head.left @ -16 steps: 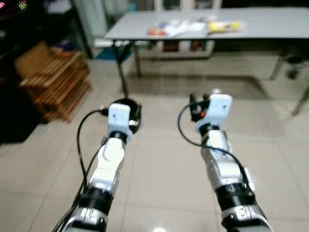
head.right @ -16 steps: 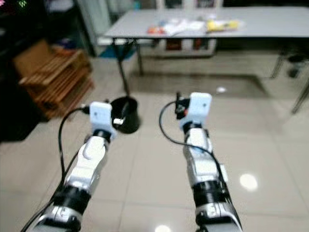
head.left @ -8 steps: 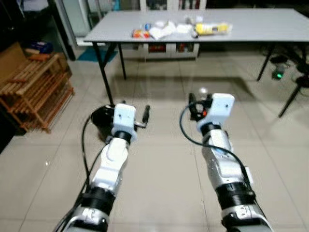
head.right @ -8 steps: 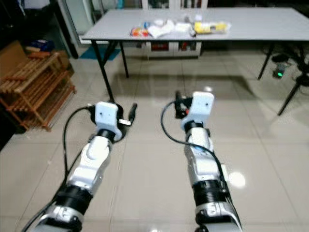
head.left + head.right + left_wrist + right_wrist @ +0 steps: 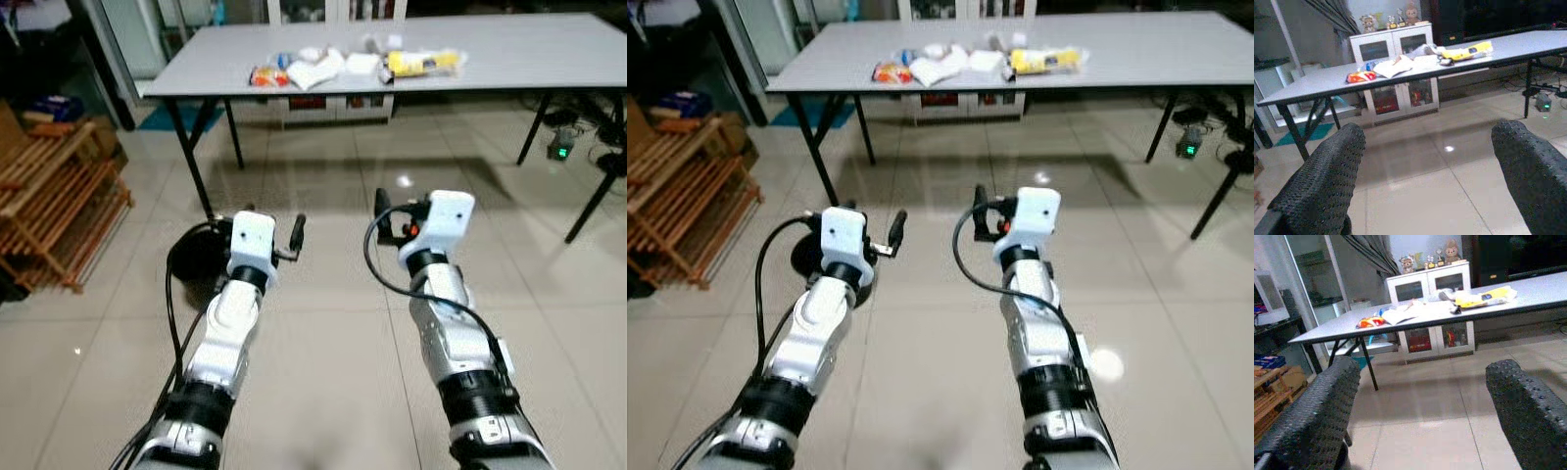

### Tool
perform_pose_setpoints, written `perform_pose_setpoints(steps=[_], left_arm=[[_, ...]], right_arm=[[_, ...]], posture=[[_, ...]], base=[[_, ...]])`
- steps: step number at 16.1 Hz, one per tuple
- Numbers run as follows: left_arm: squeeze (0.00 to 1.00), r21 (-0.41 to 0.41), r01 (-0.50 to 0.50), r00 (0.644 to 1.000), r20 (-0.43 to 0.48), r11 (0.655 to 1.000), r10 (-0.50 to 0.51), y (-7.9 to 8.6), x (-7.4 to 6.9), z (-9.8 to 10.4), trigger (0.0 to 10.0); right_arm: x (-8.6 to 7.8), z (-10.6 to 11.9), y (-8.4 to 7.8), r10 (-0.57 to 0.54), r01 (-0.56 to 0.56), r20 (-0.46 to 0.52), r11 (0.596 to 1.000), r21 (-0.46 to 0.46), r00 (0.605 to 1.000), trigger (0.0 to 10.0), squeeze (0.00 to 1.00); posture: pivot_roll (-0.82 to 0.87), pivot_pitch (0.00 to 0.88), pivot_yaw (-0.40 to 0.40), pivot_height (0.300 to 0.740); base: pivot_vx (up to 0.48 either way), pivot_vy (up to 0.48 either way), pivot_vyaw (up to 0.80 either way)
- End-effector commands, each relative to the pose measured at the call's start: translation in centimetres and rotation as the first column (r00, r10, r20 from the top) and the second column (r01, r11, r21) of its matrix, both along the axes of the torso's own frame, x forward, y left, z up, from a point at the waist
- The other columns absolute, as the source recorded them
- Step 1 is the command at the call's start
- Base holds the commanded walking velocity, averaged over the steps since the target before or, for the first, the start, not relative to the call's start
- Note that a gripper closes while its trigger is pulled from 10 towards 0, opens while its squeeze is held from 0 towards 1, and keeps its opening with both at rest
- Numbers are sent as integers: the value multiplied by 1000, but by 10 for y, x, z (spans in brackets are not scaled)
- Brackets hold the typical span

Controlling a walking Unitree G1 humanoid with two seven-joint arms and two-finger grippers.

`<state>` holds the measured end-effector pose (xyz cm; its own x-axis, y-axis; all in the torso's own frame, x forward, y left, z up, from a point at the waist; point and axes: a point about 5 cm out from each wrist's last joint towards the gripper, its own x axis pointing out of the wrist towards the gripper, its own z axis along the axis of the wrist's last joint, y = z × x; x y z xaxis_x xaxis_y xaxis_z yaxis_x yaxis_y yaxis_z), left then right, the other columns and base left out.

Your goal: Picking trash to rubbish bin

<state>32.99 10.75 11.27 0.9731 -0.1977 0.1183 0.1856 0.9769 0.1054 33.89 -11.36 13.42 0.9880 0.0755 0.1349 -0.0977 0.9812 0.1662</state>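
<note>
Stood on a glossy beige tiled floor [image 5: 323,392] facing a long grey desk with black metal legs [image 5: 529,59]. Held both silver arms out ahead, well short of the desk. Left gripper [image 5: 284,235] hovered above the floor, just beside a round black rubbish bin [image 5: 191,264] standing on the tiles near the desk's left leg; fingers [image 5: 1327,181] spread wide apart, nothing between them. Right gripper [image 5: 387,215] raised at about the same height, fingers [image 5: 1523,406] likewise parted wide and empty.

Trash lay scattered on the desk's left half: an orange and red snack wrapper [image 5: 263,75] at the left end, crumpled white paper pieces [image 5: 318,69] beside it, and a long yellow packet [image 5: 423,63] further right. Low white cabinet with glass doors [image 5: 1396,73] behind the desk, small figurines on top. Slatted wooden rack [image 5: 54,211] off to the left of the bin.
</note>
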Motion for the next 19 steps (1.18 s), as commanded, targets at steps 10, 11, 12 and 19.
perform_pose_setpoints(steps=[10, 11, 12, 19], left_arm=[[1000, 14, -14, 1000, 4, 1000, 14, 9, 1, 2, 10000], [1000, 14, -13, 1000, 4, 1000, 13, 9, 1, 2, 10000], [1000, 13, -13, 1000, 4, 1000, 13, 9, 1, 2, 10000], [1000, 14, -12, 1000, 4, 1000, 12, 8, 1, 2, 10000]], right_arm=[[1, 5, 12, 37, -37, 13, 999, 19, 999, 10000, 1000], [1, 5, 11, 37, -37, 14, 999, 19, 999, 10000, 1000], [1, 5, 11, 37, -37, 14, 999, 19, 999, 10000, 1000], [1, 5, 12, 41, -42, 13, 999, 22, 999, 10000, 1000]], posture=[[42, 2, 67, 740], [42, 2, 67, 740], [41, 1, 66, 740], [42, 2, 66, 740]], base=[[480, 0, 0], [480, 0, 0], [480, 0, 0], [480, 0, 0]])
